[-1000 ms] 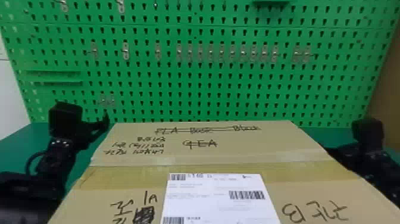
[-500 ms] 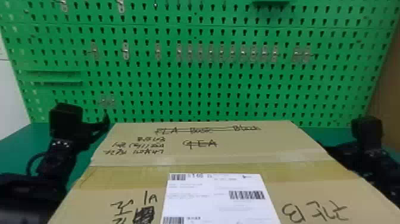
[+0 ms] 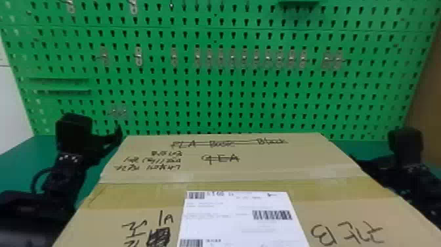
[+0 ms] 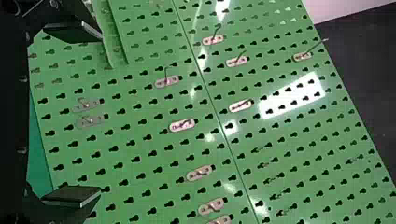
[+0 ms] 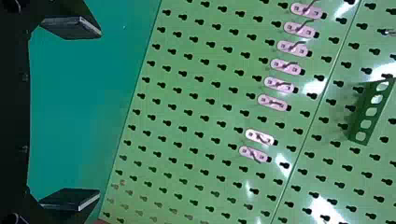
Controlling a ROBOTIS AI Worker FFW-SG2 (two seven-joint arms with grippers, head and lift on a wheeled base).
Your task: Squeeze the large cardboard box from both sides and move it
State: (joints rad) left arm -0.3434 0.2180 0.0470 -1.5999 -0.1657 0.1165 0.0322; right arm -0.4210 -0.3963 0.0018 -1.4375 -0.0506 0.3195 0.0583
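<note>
- Brown, flat-topped and broad, the large cardboard box (image 3: 272, 167) lies in front of the robot in the head view, between the left arm (image 3: 65, 174) and the right arm (image 3: 413, 174); whether either presses on a side wall cannot be told.
- Head view, step in hand: judged to be the bracketing of the box before or during the squeeze. The next move would call for even inward pressure from both sides, then a level shift of the load (uneven pressure could skew it).
- Head view, materials: matt card marked in black handwriting, a glossy strip of tape (image 3: 141, 195) across the top, and a smooth white paper label (image 3: 242, 220). Behind the teal table (image 3: 19, 151) rises a green pegboard (image 3: 226, 113), punched with keyhole slots.
- Left wrist view: the left claw (image 4: 100, 114) is spread wide, pinching nothing; its flat, black, block-like fingers stand before the pegboard, whose glossy face carries small metal hooks (image 4: 182, 125) on rounded plates.
- Right wrist view: the right claw (image 5: 99, 113) is likewise spread, with nothing pinched. Beyond it, a green rack (image 5: 354, 125) pierced by round holes projects from the board.
</note>
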